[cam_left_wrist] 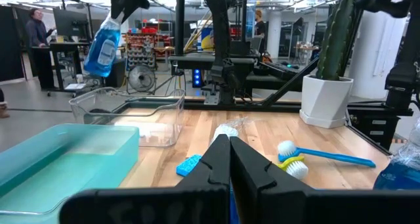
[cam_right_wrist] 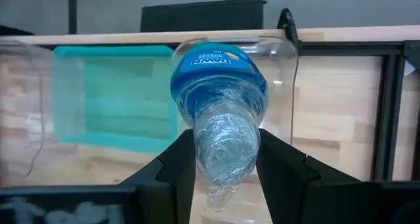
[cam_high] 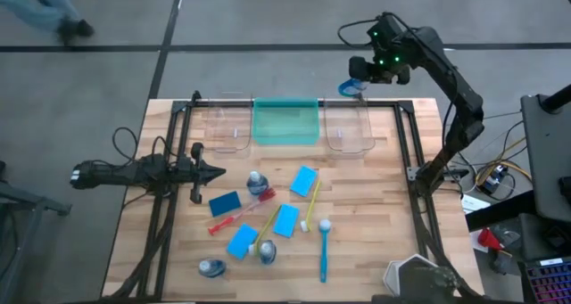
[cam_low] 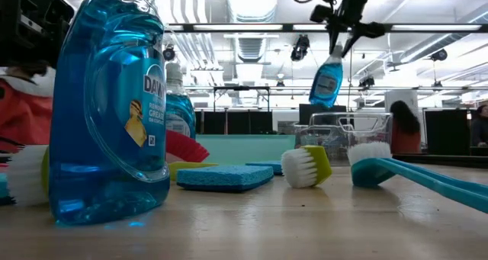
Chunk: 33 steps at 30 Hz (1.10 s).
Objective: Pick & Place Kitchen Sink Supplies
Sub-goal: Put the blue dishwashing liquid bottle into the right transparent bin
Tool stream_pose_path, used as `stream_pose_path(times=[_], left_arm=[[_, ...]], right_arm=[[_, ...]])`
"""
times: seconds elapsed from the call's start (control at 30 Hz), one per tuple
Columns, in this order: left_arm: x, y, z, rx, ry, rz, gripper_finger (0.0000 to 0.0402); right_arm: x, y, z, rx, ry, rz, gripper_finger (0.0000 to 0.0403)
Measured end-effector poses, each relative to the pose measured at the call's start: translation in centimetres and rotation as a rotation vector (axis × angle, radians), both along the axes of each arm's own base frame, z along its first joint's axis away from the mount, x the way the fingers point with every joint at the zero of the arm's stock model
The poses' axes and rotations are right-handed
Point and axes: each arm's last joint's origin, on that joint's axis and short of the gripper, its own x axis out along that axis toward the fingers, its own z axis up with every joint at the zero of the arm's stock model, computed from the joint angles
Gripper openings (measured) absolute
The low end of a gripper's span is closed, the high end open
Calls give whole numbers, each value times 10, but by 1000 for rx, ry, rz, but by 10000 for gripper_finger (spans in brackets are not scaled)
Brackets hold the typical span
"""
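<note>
While hanging in the air above the far right clear bin [cam_high: 350, 126], gripped bottle of blue dish soap [cam_right_wrist: 219, 99] pinched at its clear neck between the two dark fingers of the right gripper [cam_right_wrist: 224, 159], blue body pointing down toward the bin. Same bottle seen high over the table in the low view [cam_low: 328, 80] and from the left wrist [cam_left_wrist: 103, 48], tilted, clear of everything below. Right gripper [cam_high: 361, 84] raised beyond the table's far edge, just past the bin's rim. Left on the wooden table [cam_high: 375, 242]: three more soap bottles, one upright near the middle [cam_high: 257, 183], two near the front edge [cam_high: 211, 267] [cam_high: 267, 250]; four flat blue sponges [cam_high: 304, 181] [cam_high: 225, 203] [cam_high: 286, 220] [cam_high: 242, 241] scattered among them; red brush [cam_high: 241, 213], yellow brush [cam_high: 310, 206] and blue brush [cam_high: 324, 249] lying flat, well apart from the bins. Green bin [cam_high: 285, 120] at the far edge between the two clear bins, the left clear bin [cam_high: 228, 126] beside it. Left gripper [cam_high: 214, 173] held well above the table's left side, pointing toward the supplies, jaws pressed together with nothing between them [cam_left_wrist: 229, 159]. Person standing at a desk [cam_left_wrist: 38, 28] in the room behind.
</note>
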Motion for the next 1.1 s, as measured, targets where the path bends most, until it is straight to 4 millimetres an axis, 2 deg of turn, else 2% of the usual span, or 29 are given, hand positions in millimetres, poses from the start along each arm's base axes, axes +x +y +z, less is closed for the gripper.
stream_pose_path(times=[0.73, 1.1], left_arm=[[0, 0, 0, 0, 0, 0, 3], [0, 0, 0, 0, 0, 0, 3]], right_arm=[[16, -27, -57, 94, 229, -4, 132], [21, -29, -78, 146, 279, 1, 132]])
